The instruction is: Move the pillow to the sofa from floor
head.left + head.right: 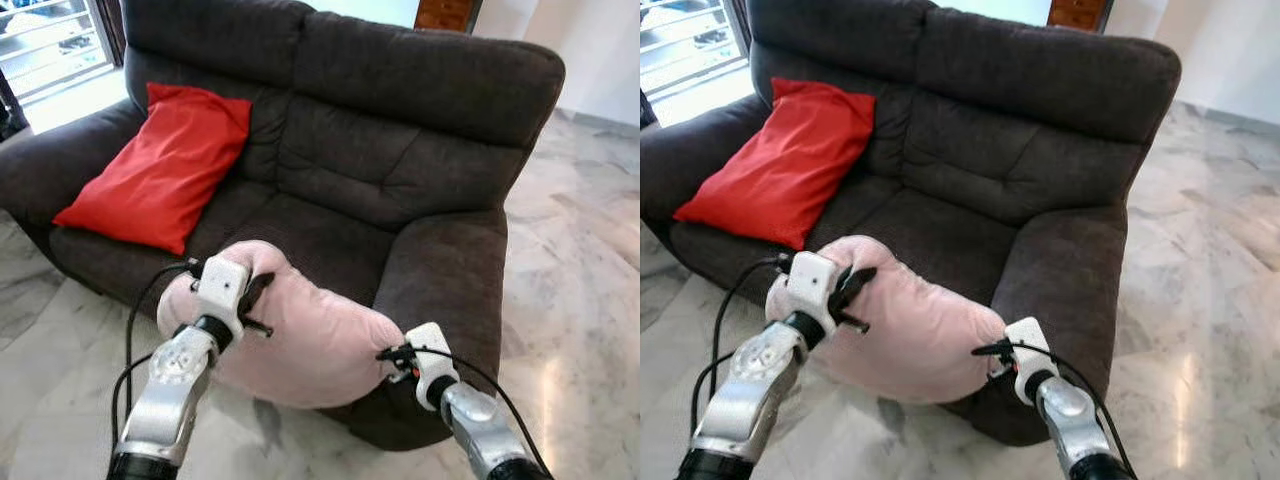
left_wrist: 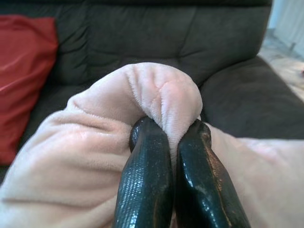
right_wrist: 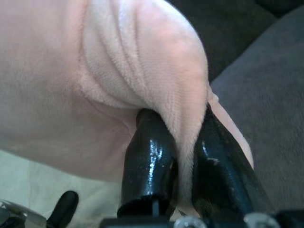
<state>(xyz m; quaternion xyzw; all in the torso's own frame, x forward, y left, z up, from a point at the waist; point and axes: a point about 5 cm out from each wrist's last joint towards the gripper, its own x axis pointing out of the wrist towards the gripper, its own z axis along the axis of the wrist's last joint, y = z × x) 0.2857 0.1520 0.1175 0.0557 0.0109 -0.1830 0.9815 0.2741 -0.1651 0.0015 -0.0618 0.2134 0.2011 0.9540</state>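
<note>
Pink pillow: a soft, plush pale-pink pillow hangs in the air between the two grippers, sagging in the middle, just in front of the sofa's front edge and above the floor. Its upper part overlaps the front of the seat cushion in the head views; whether it touches the sofa cannot be told.

Left gripper: the left gripper pinches a fold of the pillow's fabric at the pillow's 10 o'clock corner. Both black fingers are pressed together with the plush bunched between their tips.

Right gripper: the right gripper clamps a ridge of the pillow's fabric at the pillow's 4 o'clock corner, close beside the sofa's near armrest. The fabric is squeezed tight between the two fingers.

Sofa: a dark grey-brown fabric two-seater sofa fills the upper half of the head views, with its seat cushions at 12 o'clock from the pillow.

Red cushion: a red cushion leans against the backrest at the sofa's 9 o'clock end, well apart from the pink pillow.

Floor: pale marble-patterned tile floor lies around the sofa, brightest at 3 o'clock.
</note>
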